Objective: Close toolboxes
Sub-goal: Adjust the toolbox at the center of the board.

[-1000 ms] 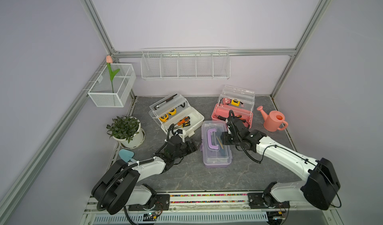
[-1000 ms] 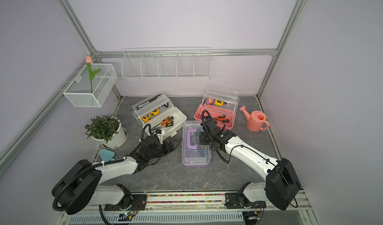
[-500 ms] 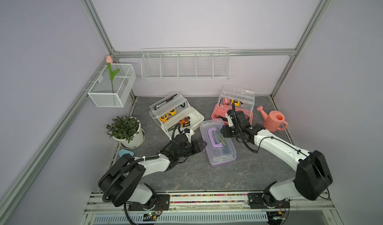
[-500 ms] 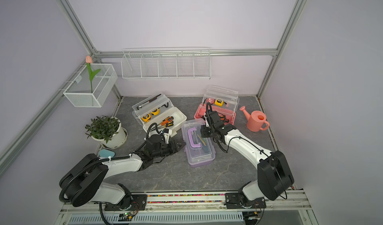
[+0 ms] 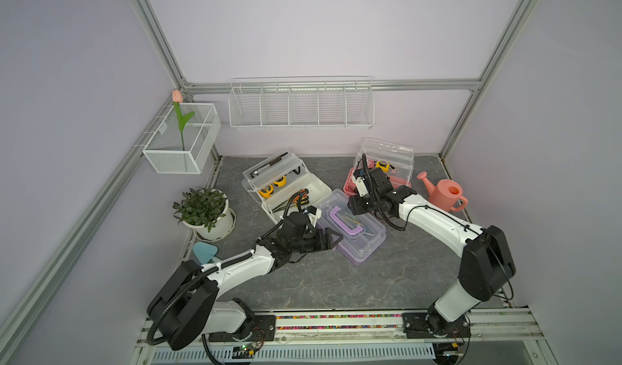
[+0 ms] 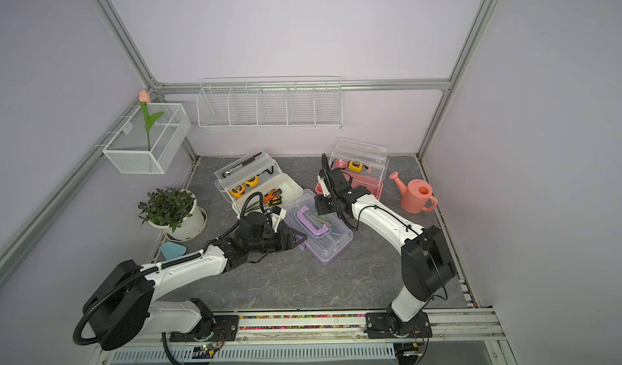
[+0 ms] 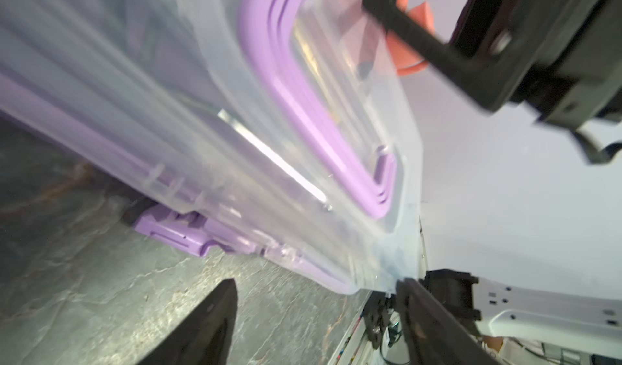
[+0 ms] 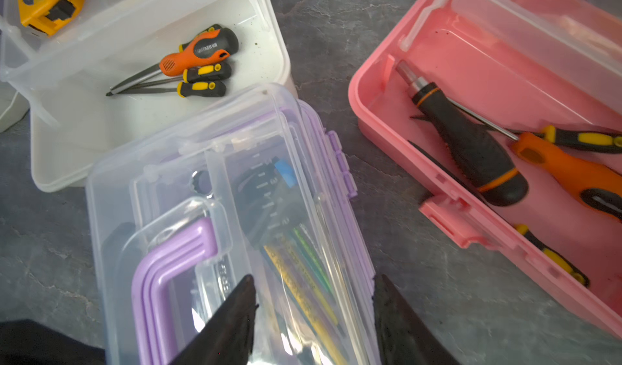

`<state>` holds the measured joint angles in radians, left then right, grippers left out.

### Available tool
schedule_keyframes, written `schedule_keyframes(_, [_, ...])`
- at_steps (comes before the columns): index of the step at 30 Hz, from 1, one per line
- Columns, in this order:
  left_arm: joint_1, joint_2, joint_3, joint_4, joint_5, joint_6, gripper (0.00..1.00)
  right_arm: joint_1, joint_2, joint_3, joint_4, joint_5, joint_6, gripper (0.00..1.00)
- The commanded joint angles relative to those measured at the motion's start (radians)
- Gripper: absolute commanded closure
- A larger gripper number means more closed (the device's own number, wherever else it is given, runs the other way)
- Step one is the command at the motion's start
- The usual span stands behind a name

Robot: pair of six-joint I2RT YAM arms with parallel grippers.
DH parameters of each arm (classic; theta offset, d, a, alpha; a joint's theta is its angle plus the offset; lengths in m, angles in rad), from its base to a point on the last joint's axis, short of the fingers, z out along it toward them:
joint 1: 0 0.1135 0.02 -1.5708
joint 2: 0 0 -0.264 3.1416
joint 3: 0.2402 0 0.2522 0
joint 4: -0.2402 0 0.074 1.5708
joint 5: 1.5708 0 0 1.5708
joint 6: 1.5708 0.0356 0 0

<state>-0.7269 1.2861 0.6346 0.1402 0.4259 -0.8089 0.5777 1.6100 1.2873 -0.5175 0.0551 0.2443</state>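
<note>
The purple toolbox [image 5: 350,227] [image 6: 318,227] lies slantwise mid-table with its clear lid down and its handle flat. My left gripper [image 5: 331,240] [image 7: 316,282] is open, low at the box's near long side, where a purple latch [image 7: 175,227] shows. Over the box's far end, my right gripper [image 5: 353,208] [image 8: 314,279] is open, one finger above the lid and one past its edge. Behind stand the white toolbox [image 5: 286,188] [image 8: 101,127] and the pink toolbox [image 5: 380,175] [image 8: 454,43], both with lids raised and tools inside.
A pink watering can [image 5: 444,195] stands at the right edge and a potted plant [image 5: 205,212] at the left, with a blue scoop [image 5: 205,250] in front of it. Two white wire baskets [image 5: 299,107] [image 5: 181,141] hang on the walls.
The purple toolbox has turned, its far end swinging left toward the white one. My left gripper has moved right along its side. My right gripper has drawn back toward the far end.
</note>
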Motion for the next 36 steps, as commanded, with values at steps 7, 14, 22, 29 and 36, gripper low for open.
schedule_keyframes(7, [0.167, 0.027, 0.243, -0.155, -0.196, 0.223, 0.14, 0.004, -0.367, -0.245, -0.107, 0.106, 0.209, 0.31])
schedule_keyframes(14, [0.225, 0.268, 0.434, -0.179, -0.055, 0.290, 0.15, 0.017, -0.598, -0.459, -0.088, 0.054, 0.382, 0.25])
schedule_keyframes(22, [0.223, 0.483, 0.542, -0.155, 0.092, 0.296, 0.20, 0.022, -0.620, -0.600, 0.111, -0.046, 0.481, 0.24])
schedule_keyframes(29, [0.215, 0.458, 0.477, -0.134, 0.150, 0.259, 0.22, -0.006, -0.529, -0.604, 0.215, -0.056, 0.478, 0.23])
schedule_keyframes(36, [0.169, 0.344, 0.292, -0.051, 0.168, 0.155, 0.23, -0.125, -0.435, -0.574, 0.289, -0.137, 0.393, 0.23])
